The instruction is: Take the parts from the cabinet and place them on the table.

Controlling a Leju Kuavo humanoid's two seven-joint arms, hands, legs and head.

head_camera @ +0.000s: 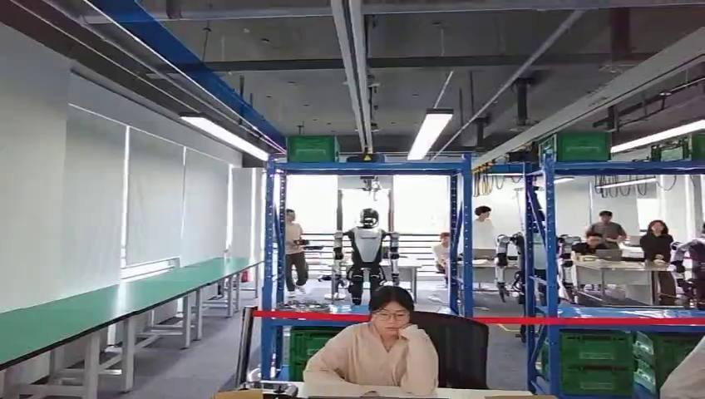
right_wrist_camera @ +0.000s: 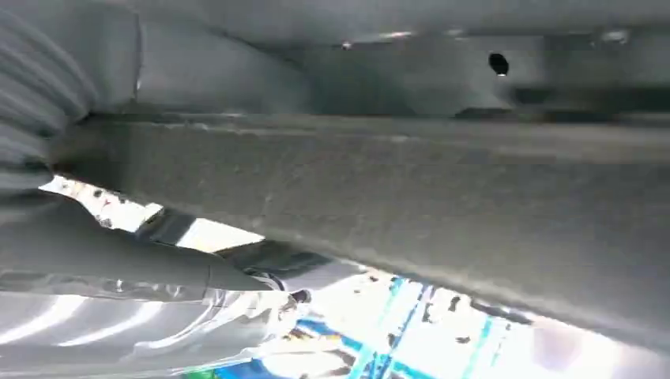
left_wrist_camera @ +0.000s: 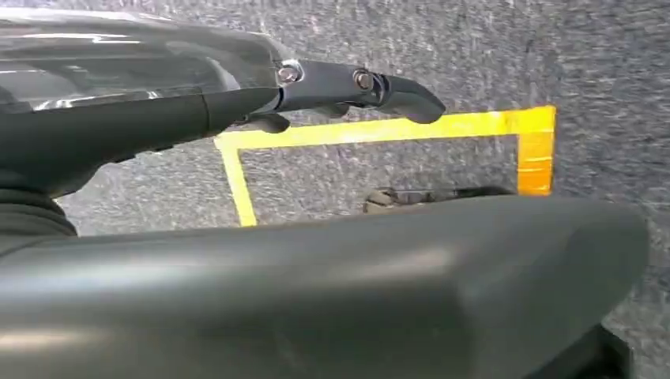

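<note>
Straight ahead in the head view stands a blue shelving rack (head_camera: 273, 249) with green crates (head_camera: 309, 342) on its low shelf. A pale table edge (head_camera: 465, 393) lies along the bottom of that view. In the left wrist view my left hand (left_wrist_camera: 316, 268) hangs over grey carpet, its dark fingers (left_wrist_camera: 355, 83) stretched out straight with nothing between them and the thick thumb. In the right wrist view my right hand (right_wrist_camera: 316, 205) lies close under a grey surface with a small hole (right_wrist_camera: 474, 71). Whether that hand holds anything cannot be told.
A person (head_camera: 378, 353) sits at the table facing me, in front of the rack. A red tape (head_camera: 499, 319) stretches across the rack. A long green bench (head_camera: 100, 303) runs along the left wall. Yellow floor tape (left_wrist_camera: 379, 130) marks a box on the carpet. More people and robots stand further back.
</note>
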